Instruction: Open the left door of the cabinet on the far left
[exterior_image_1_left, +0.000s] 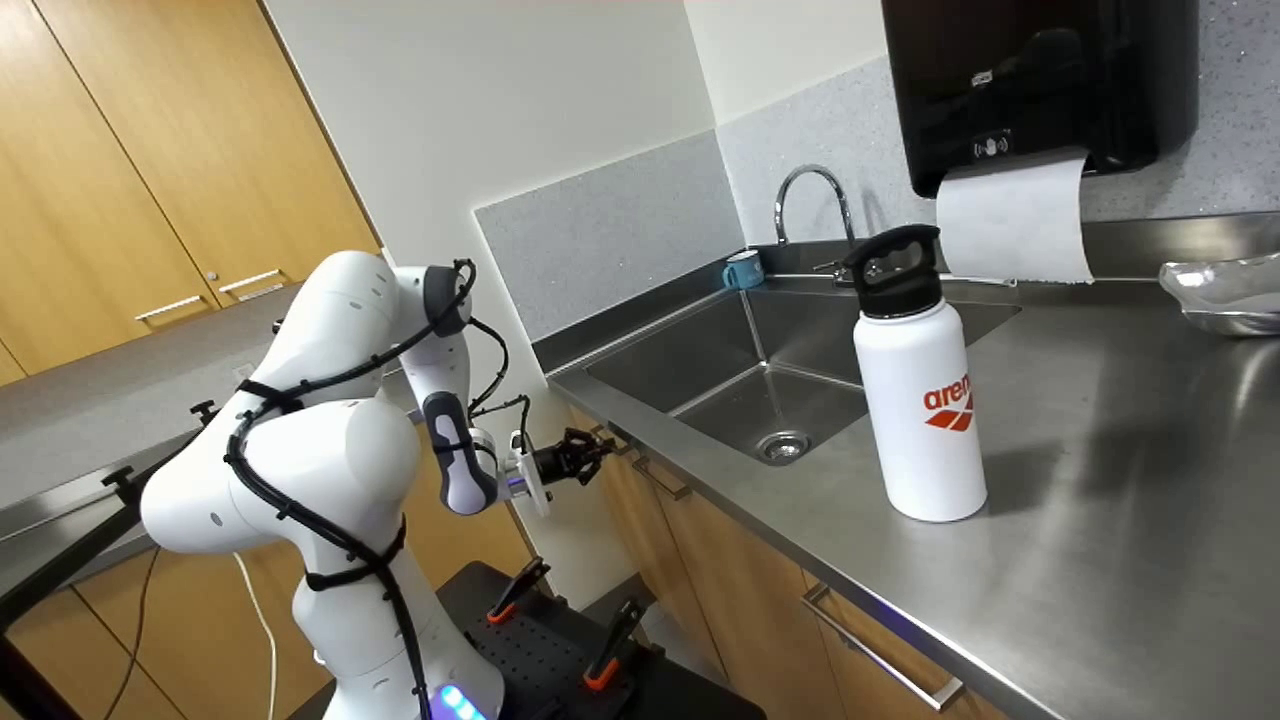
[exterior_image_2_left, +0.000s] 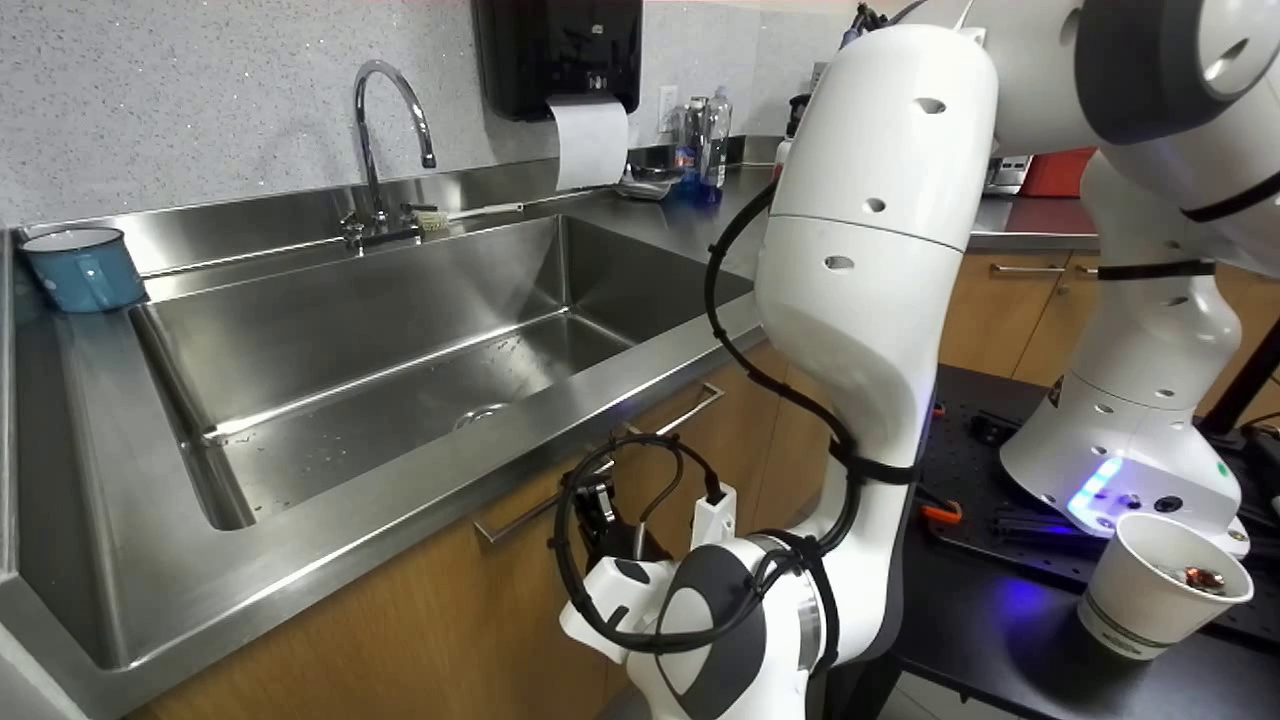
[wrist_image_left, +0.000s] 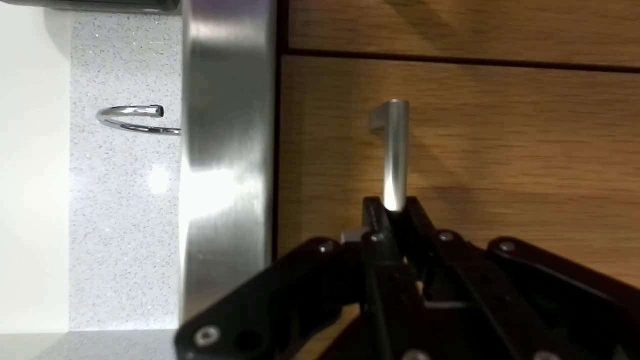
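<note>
The gripper (wrist_image_left: 395, 206) is closed on the metal handle (wrist_image_left: 395, 150) of the left door (wrist_image_left: 525, 150), below the sink (exterior_image_2_left: 350, 320), one finger (wrist_image_left: 374, 215) above it and one below. This handle lies level, its long axis going left to right along the counter edge (exterior_image_2_left: 400, 500); its uncovered end reaches right, toward the seam (wrist_image_left: 450, 59) with the neighbouring door (wrist_image_left: 475, 25). The left door looks shut to me. I judge that the pull must come straight to the near side first, then swing left, if the door hangs on that side.

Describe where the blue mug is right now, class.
In both exterior views, the blue mug stands beside a back corner of the sink, to the left of the faucet.
</note>
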